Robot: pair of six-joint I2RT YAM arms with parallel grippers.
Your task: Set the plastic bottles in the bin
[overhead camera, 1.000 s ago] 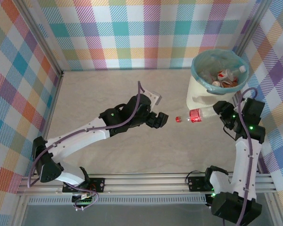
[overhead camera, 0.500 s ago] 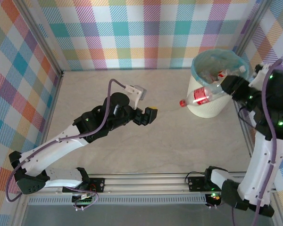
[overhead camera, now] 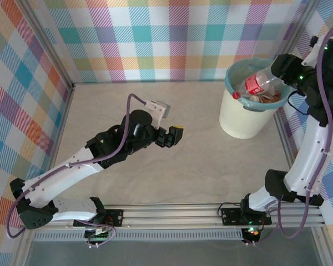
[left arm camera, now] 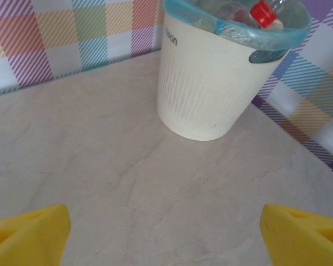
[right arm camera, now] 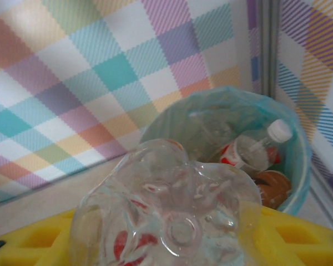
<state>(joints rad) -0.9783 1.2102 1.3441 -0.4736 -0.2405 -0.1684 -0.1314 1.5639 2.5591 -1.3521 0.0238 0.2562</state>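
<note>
The left arm stretches from the lower left toward the middle of the frame, and the left pincer (overhead camera: 175,134) stands with its jaws spread wide. The right arm rears up along the right edge, and the right pincer (overhead camera: 281,68) is clamped on a clear bottle (overhead camera: 257,85) at upper right.

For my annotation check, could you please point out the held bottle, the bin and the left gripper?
held bottle (overhead camera: 255,85): top external view, on its red label.
bin (left arm camera: 202,83): left wrist view, on its cream wall.
left gripper (left arm camera: 166,233): left wrist view, midway between its fingertips.
</note>
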